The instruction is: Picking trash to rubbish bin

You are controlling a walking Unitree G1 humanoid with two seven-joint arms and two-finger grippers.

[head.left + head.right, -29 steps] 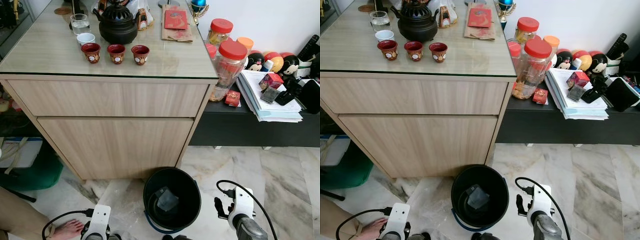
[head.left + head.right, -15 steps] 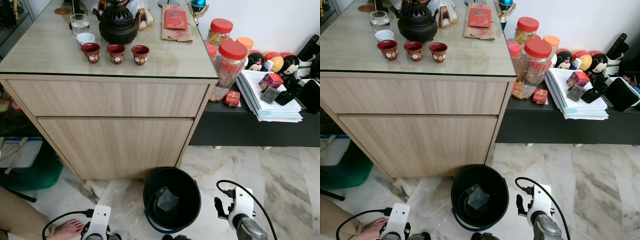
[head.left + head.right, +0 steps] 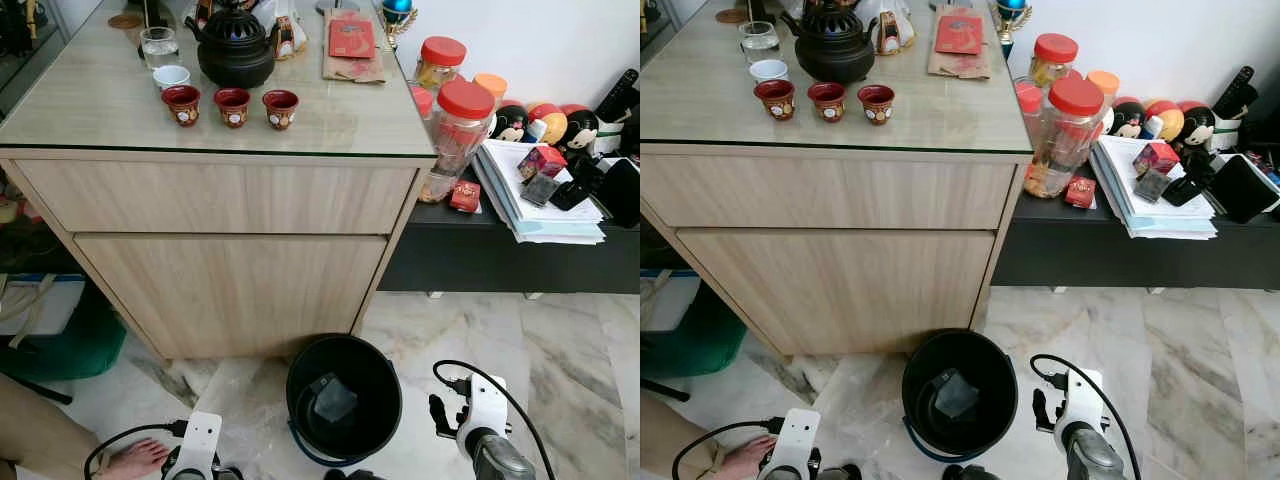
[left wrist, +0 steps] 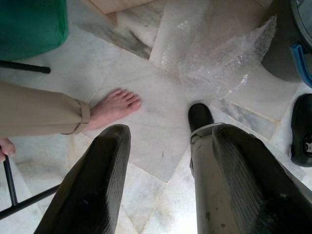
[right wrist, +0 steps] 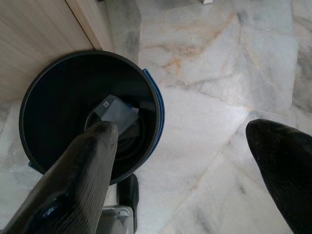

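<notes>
Head view: black rubbish bin [image 3: 344,399] on marble floor in front of wooden cabinet [image 3: 225,250], grey packet [image 3: 333,399] already inside.

Left wrist: left gripper [image 4: 158,180] spread wide, holding nothing; crumpled bubble wrap [image 4: 222,61] lying just beside bin. Likely feather-light, soft, crushable, slippery film; best pinched at a bunched fold. Person's bare foot [image 4: 114,106] near wrap.

Right wrist: right gripper [image 5: 195,165] wide open, empty, next to bin.
</notes>
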